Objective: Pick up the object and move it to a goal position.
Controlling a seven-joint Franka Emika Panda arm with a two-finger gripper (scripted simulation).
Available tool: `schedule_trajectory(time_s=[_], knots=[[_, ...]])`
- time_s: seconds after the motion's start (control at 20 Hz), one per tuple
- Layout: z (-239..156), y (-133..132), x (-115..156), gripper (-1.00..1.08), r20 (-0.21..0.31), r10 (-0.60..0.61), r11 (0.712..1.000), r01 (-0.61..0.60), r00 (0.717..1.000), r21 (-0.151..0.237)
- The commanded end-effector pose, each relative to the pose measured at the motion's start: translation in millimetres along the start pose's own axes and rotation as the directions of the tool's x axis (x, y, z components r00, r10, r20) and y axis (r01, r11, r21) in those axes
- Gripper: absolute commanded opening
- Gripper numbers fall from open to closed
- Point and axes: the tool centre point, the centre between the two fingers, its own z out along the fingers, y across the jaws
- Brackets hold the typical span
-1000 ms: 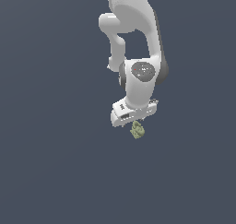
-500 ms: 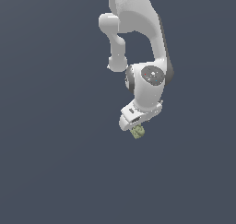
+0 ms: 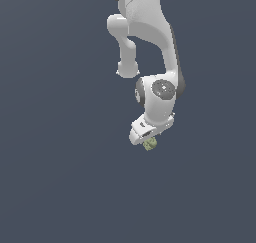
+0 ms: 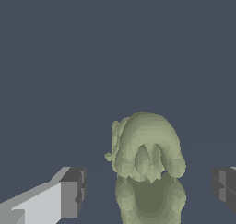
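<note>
The object (image 3: 149, 145) is a small lumpy olive-green thing on the flat dark grey surface, right under the white hand. In the wrist view the object (image 4: 146, 168) stands between the two dark finger pads, one pad (image 4: 73, 191) on one side and the other pad (image 4: 225, 187) at the picture's edge. A gap shows on each side, so neither pad touches it. My gripper (image 3: 148, 140) is open and straddles the object; it also shows in the wrist view (image 4: 150, 189). In the exterior view the hand hides the fingers.
The white arm (image 3: 150, 42) comes down from the top of the exterior view, with its wrist (image 3: 159, 99) right above the object. A plain dark grey surface (image 3: 55, 177) lies all around. No goal marker shows.
The hand has come down lower over the object and turned a little. The object has stayed in the same place.
</note>
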Motion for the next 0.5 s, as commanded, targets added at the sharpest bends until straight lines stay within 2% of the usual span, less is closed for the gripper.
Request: schedule_trajectory(time_s=[0.0,0.3,0.35,0.45], knots=[[12.6,-0.5,-0.4,1.00,0.000,-0.002,1.000,0.002,1.000,0.000],[22.4,0.1,0.9,1.00,0.000,-0.003,1.000,0.003,1.000,0.000],[22.4,0.1,0.9,-1.00,0.000,-0.003,1.000,0.003,1.000,0.000],[22.4,0.1,0.9,-1.00,0.000,-0.003,1.000,0.003,1.000,0.000]])
